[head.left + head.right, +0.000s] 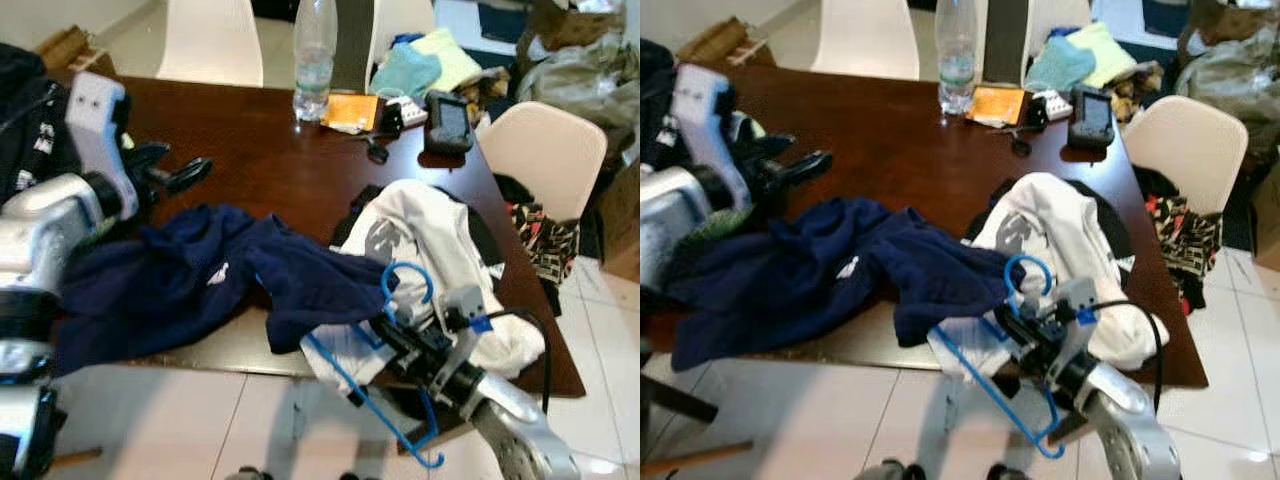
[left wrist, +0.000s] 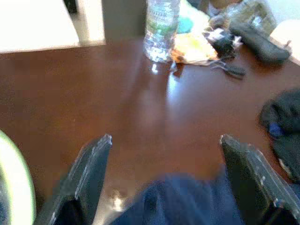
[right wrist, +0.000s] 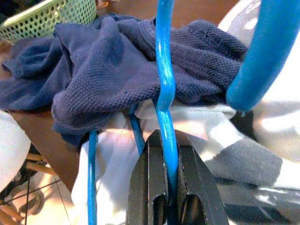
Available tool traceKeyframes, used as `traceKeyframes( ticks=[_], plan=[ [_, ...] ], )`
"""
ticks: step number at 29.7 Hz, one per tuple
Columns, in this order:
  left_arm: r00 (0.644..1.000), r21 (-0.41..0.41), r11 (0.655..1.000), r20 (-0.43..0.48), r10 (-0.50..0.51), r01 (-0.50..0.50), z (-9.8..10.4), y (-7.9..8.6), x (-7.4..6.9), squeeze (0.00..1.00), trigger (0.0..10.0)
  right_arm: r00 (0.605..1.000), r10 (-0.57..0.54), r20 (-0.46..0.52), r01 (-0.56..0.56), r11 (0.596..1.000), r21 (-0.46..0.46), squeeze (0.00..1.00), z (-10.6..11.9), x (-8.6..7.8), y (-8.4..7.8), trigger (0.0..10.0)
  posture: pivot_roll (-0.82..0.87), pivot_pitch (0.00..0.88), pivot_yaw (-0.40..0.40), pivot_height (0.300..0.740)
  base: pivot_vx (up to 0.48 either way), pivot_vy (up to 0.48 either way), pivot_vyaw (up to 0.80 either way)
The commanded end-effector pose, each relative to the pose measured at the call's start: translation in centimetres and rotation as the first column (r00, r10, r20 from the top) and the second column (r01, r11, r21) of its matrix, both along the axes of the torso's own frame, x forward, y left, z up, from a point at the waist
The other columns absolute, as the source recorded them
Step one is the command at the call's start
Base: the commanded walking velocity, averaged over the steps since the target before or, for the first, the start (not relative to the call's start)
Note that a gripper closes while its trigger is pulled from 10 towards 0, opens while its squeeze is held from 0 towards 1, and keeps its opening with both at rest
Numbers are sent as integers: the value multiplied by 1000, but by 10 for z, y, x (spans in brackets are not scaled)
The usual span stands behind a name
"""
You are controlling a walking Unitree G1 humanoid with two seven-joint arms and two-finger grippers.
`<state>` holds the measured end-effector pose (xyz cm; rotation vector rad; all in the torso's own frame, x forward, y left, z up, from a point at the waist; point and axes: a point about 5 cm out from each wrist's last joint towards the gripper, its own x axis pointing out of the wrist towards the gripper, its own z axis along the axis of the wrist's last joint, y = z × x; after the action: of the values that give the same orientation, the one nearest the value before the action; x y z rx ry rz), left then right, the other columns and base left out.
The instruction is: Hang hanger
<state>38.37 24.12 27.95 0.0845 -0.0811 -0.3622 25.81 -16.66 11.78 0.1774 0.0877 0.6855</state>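
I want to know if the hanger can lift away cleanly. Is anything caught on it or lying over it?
Yes. The right gripper is shut on the blue hanger, but the navy shirt drapes over part of its frame at the table edge, beside the white garment.

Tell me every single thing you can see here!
table: one, dark brown, under everything
shirt: one, navy, crumpled at the table's near edge
top: one, white and grey, right of the shirt
hanger: one, blue, at the near edge, one end under the shirt
bottle: one, clear, far side of the table
packet: one, orange, beside the bottle
basket: one, green, behind the shirt
chairs: four, white, around the table
left claw: open, over the shirt
right claw: shut on the hanger
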Motion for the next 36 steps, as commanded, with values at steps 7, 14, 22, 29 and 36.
traceKeyframes(
  ticks=[7, 14, 22, 29, 36],
  plan=[
    [994, 87, 990, 1, 108, -108, -19, -11, 19, 0, 10000, 997, -32, -74, 28, 998, -51, 0, -11, -7, -13, 10000, 7, 253, -70, 740, 0, 0, 0],
    [991, 120, 983, -27, -134, 136, -29, -70, 29, 0, 10000, 996, -42, -77, 37, 998, -54, 0, -4, -23, -17, 10000, -67, 310, -65, 740, 0, 0, 0],
    [920, 190, 901, -116, -375, 391, -42, -98, 24, 0, 10000, 994, -49, -93, 45, 998, -48, 0, 0, -33, -19, 10000, -89, 345, -69, 740, 0, 0, 0],
    [915, 243, 884, -157, -371, 400, -51, -97, 23, 0, 10000, 994, -39, -105, 34, 998, -44, 0, 1, -37, -17, 10000, -92, 365, -74, 740, 0, 0, 0],
    [918, 238, 890, -187, -351, 389, -60, -91, 22, 0, 10000, 993, -33, -117, 28, 999, -41, 0, 5, -43, -15, 10000, -111, 379, -73, 740, 0, 0, 0]
  ],
)
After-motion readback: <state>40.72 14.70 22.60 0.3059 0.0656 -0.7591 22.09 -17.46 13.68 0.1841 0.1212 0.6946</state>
